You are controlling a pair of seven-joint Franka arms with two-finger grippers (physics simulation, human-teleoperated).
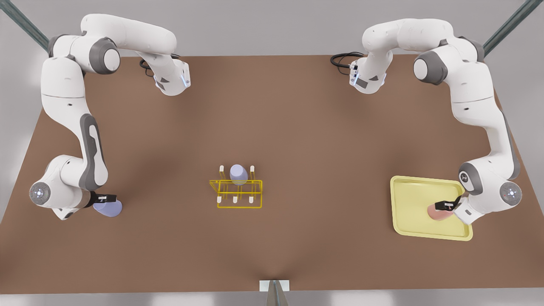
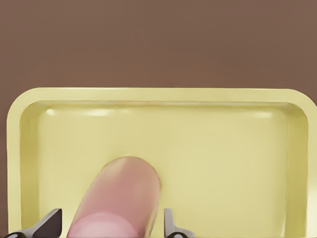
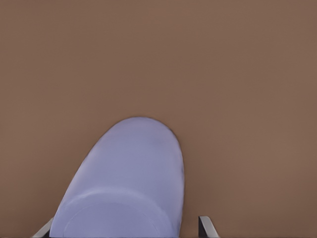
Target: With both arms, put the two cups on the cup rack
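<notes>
Front view: left pincer point(image 1: 447, 207) spread around pink cup point(image 1: 438, 212), right pincer point(image 1: 105, 198) spread around lavender cup point(image 1: 108, 208). Neither lifted yet; cup rack point(image 1: 238, 194) carrying only another lavender cup point(image 1: 238, 174).

Matt brown table point(image 1: 297, 140), thin yellow wire rack point(image 1: 236, 193), and a smooth, perhaps plastic, pale-yellow tray point(image 1: 408, 199).

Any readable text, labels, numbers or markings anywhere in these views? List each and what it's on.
None. No word, number or brand reads on anything.
pink cup, in the yellow tray between the left gripper fingers: plain.
lavender cup at the right gripper: plain.
second lavender cup on the cup rack: plain.
table: bare brown.
Arm wrist housings carry small grey patches, no legible characters.
</notes>
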